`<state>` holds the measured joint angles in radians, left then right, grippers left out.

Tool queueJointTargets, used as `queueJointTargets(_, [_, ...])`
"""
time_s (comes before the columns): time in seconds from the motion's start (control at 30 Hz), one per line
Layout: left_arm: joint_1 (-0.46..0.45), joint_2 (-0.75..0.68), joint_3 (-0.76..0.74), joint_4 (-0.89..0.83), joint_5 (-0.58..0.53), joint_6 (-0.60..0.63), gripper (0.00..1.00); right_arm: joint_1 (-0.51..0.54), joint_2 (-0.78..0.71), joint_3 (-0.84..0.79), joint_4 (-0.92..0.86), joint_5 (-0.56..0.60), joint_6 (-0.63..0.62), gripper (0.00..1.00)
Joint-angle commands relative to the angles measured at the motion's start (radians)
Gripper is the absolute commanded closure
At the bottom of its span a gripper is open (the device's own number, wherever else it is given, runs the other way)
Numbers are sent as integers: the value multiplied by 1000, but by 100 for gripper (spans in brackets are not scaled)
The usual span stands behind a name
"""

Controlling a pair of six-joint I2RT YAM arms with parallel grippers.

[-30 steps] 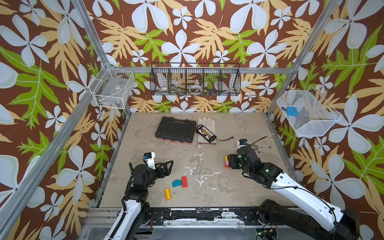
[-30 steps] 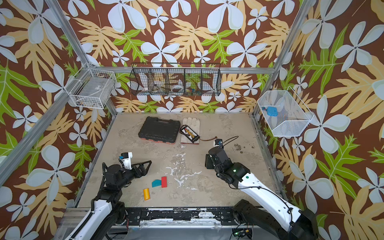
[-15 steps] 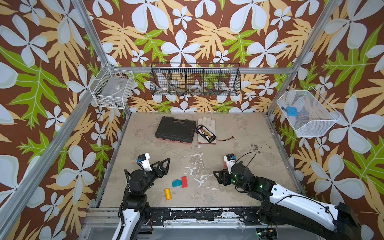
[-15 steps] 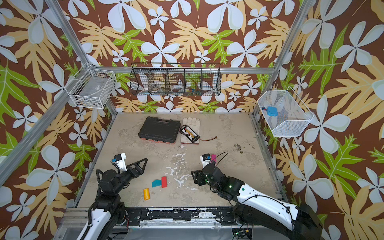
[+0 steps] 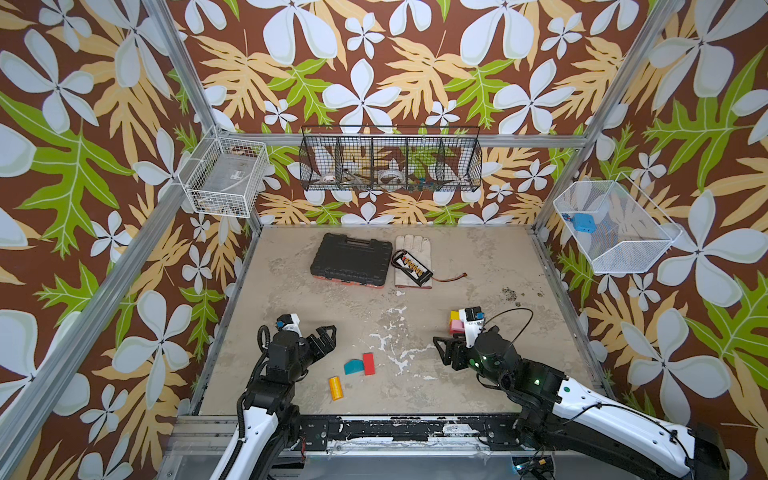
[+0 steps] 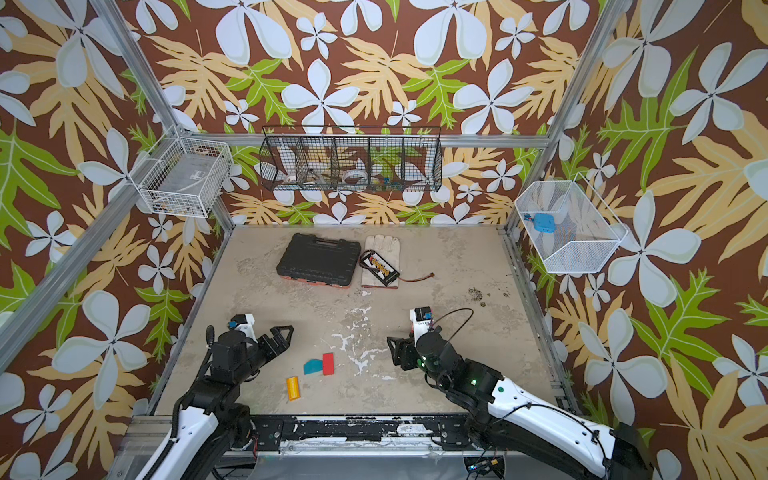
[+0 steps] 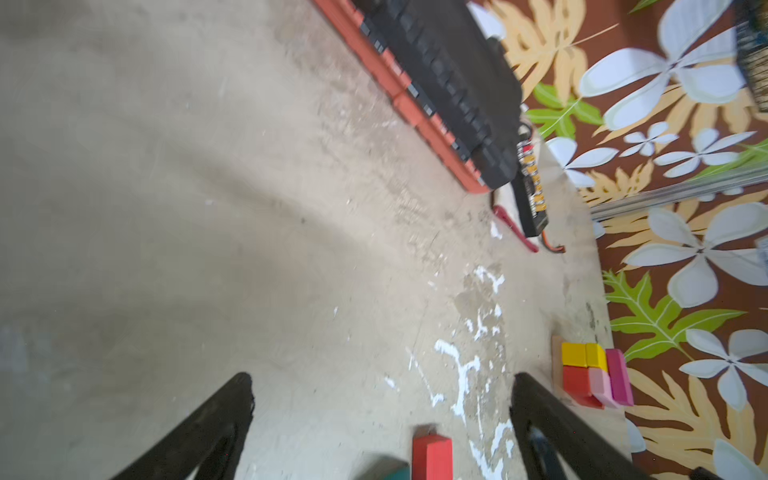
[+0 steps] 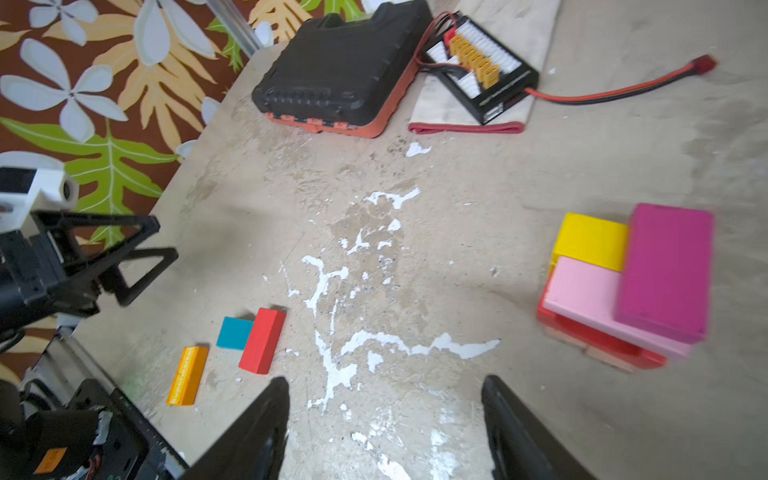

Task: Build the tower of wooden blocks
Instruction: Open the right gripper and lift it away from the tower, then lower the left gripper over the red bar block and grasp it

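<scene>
The left pincer (image 5: 326, 341) hangs low over the counter (image 5: 478, 266), its jaws spread wide with nothing between them. Just right of it lie three loose blocks: an orange cylinder (image 5: 335, 387), a teal wedge (image 5: 353, 367) and a red block (image 5: 368, 363), with the wedge and the red block touching. Further right, the right pincer (image 5: 441, 351) is parted and empty too. Behind its wrist stands the tower (image 8: 623, 291): red on a tan base, then yellow and pink, with magenta on top.

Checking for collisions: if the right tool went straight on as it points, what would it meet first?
Likely the tabletop's white chipped patch ahead of the right tool; the red block lies off that line, though depth is unclear.
</scene>
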<state>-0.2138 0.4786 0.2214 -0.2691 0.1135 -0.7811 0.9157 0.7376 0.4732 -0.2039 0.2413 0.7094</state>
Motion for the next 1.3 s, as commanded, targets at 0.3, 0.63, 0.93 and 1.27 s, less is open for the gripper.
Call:
queueJointTargets(0.3, [-534,213,189,-173,-447,-274,3,-1,-70,84,-346,335,58,21])
queueJointTargets(0.63, [-902,451,242,-108,-644,-486,5,-3,-173,23,-393,458,189,6])
queueJointTargets(0.93, [-984,650,305,-55,-660,-511,6,-3,-232,-112,-330,436,256,0])
queueJointTargets(1.27, [-992,733,310,3,-643,-513,15,-3,-261,-178,-305,395,281,0])
